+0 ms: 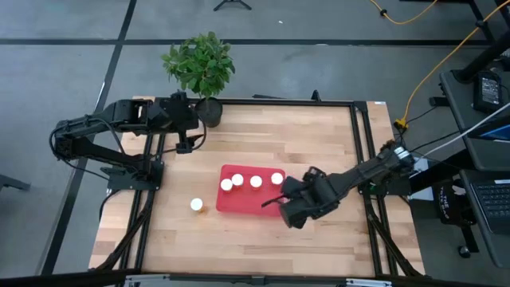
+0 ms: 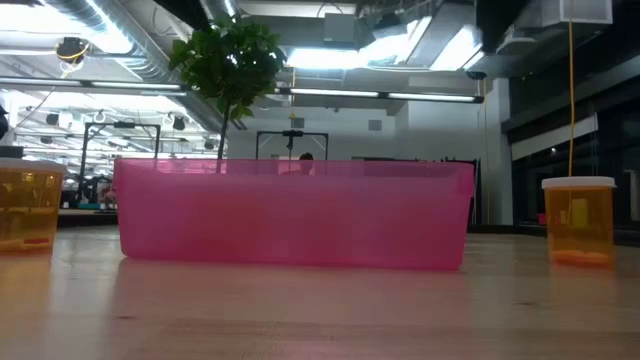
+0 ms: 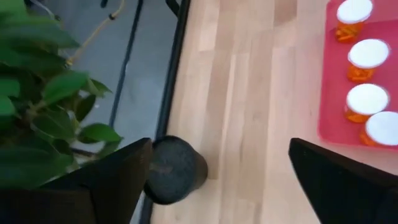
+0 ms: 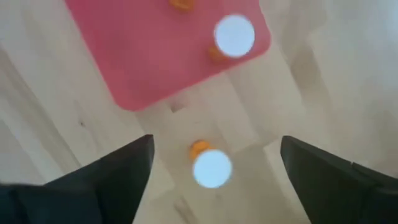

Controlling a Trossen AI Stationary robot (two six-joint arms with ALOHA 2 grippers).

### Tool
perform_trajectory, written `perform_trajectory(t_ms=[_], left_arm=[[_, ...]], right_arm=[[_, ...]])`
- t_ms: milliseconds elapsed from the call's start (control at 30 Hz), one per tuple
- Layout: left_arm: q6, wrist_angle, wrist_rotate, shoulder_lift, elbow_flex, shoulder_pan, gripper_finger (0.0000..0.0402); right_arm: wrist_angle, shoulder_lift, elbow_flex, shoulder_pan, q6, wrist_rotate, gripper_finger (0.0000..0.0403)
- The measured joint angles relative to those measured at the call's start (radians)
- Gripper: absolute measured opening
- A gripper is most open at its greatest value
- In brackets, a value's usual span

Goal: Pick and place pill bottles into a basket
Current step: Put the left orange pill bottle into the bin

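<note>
The red tray (image 1: pixel 247 201) lies mid-table and shows as a pink wall in the low view (image 2: pixel 290 215). Several white-capped amber bottles (image 1: pixel 256 182) stand in it. One bottle (image 1: pixel 197 205) stands on the table left of the tray, also in the low view (image 2: pixel 25 210). Another bottle (image 4: pixel 212 167) stands on the table by the tray's right near corner (image 2: pixel 578 220); my arm hides it in the high view. My right gripper (image 1: pixel 280 199) hangs open above this bottle, a finger on either side (image 4: pixel 216 146), apart from it. My left gripper (image 1: pixel 185 145) is open and empty at the far left.
A potted plant (image 1: pixel 201 68) in a black pot (image 3: pixel 177 171) stands at the table's far edge, close to my left gripper (image 3: pixel 217 180). Black frame rails (image 1: pixel 362 159) run along the table's sides. Bare wood lies near and far of the tray.
</note>
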Motion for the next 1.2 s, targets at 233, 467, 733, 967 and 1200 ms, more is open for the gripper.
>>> perform_trajectory(t_ms=[233, 467, 733, 967, 1200], left_arm=[[0.028, 0.038, 0.021, 0.022, 0.000, 0.000, 0.0375], [-0.005, 0.005, 0.046, 0.026, 0.000, 0.000, 0.0375], [-0.021, -0.019, 0.046, 0.026, 0.000, 0.000, 0.0375], [-0.017, -0.019, 0.046, 0.026, 0.000, 0.000, 0.0375], [-0.016, -0.019, 0.045, 0.026, 0.000, 0.000, 0.0375]], right_arm=[[0.315, -0.176, -0.364, 0.022, 0.191, -0.085, 0.0383], [0.415, -0.247, -0.599, 0.038, 0.313, -0.151, 0.0394], [0.616, -0.253, -0.758, 0.030, 0.334, -0.169, 0.0394], [0.660, -0.253, -0.831, -0.004, 0.311, -0.184, 0.0394], [0.670, -0.253, -0.831, -0.055, 0.231, -0.199, 0.0383]])
